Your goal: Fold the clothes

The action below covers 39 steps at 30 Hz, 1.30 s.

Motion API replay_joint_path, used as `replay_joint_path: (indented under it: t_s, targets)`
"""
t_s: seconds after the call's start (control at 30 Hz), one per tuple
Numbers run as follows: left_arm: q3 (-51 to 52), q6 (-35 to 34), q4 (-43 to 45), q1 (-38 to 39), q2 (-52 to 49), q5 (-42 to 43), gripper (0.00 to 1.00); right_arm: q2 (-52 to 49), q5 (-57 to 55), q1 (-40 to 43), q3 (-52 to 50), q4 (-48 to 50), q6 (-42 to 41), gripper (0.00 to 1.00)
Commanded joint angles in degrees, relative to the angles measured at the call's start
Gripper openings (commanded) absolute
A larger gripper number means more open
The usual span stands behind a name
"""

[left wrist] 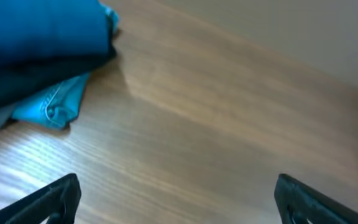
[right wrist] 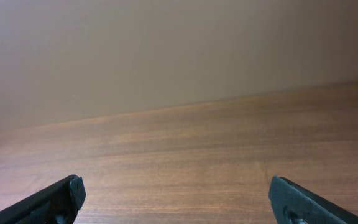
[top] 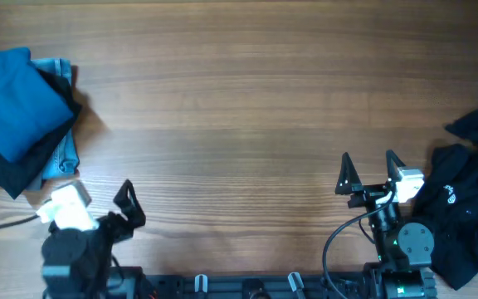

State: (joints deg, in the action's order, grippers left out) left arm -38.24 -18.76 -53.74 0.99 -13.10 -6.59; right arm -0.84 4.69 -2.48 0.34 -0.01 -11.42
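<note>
A pile of folded clothes lies at the table's left edge. A teal-blue garment [top: 15,100] is on top, a black one [top: 23,170] under it, and a light-blue denim piece [top: 63,154] at the bottom. The left wrist view shows the same teal [left wrist: 42,28], black [left wrist: 30,78] and denim [left wrist: 51,106] layers at upper left. A crumpled black garment [top: 471,199] lies at the right edge. My left gripper [top: 116,208] [left wrist: 179,199] is open and empty, near the front edge, right of the pile. My right gripper [top: 370,170] [right wrist: 178,199] is open and empty, left of the crumpled black garment.
The wooden table [top: 239,91] stretches between the two clothes piles. The arm bases and cables [top: 338,241] sit along the front edge. The right wrist view shows bare wood [right wrist: 185,149] and a plain wall behind it.
</note>
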Motion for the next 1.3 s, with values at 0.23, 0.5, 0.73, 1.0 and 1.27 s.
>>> replay_joint_path:
  t_s: [0.23, 0.5, 0.73, 1.0, 1.27]
  targets:
    - [27.76, 0.28, 36.54, -2.78, 9.70, 4.63, 1.00, 0.63, 0.22, -0.24, -0.04, 0.20, 0.76, 1.00]
    - [37.90, 2.03, 51.60, -2.73, 12.94, 5.11, 1.00, 0.63, 0.24, -0.24, -0.04, 0.20, 0.74, 1.00]
    - [37.90, 1.42, 49.46, -2.71, 12.94, 9.31, 1.00, 0.63, 0.22, -0.24, -0.04, 0.20, 0.76, 1.00]
    - [37.90, 1.42, 49.46, -2.73, 12.76, 9.33, 1.00, 0.61, 0.22, -0.24, -0.04, 0.20, 0.74, 1.00]
    - [37.90, 1.40, 49.46, -2.73, 12.72, 9.33, 1.00, 0.61, 0.22, -0.24, -0.04, 0.20, 0.76, 1.00]
